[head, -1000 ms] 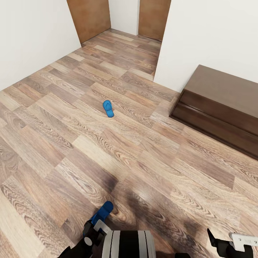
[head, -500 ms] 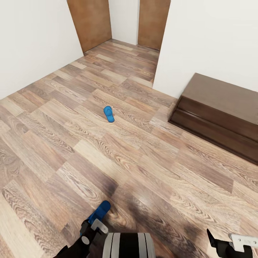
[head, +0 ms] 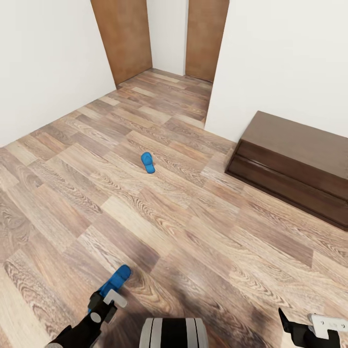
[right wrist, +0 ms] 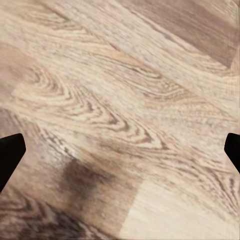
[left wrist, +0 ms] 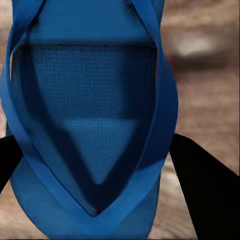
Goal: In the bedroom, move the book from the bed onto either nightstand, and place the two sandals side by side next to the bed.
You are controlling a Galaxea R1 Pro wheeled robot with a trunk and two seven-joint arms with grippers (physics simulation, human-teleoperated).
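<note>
Left gripper (head: 107, 296) is clamped on one bright blue flip-flop sandal (head: 115, 281), held low over the light brown wood-plank floor (head: 193, 232). Second blue sandal (head: 148, 162) lies flat mid-floor, well apart, nothing around it. Long low dark brown bench cabinet (head: 290, 164) sits against the white wall (head: 285, 63) on the right; two brown doors (head: 126, 38) at the far end. Left wrist view: straps and footbed of the held sandal between the black fingers (left wrist: 205, 190). Right gripper (right wrist: 120, 150) has fingers spread wide, nothing between them, bare planks below.
</note>
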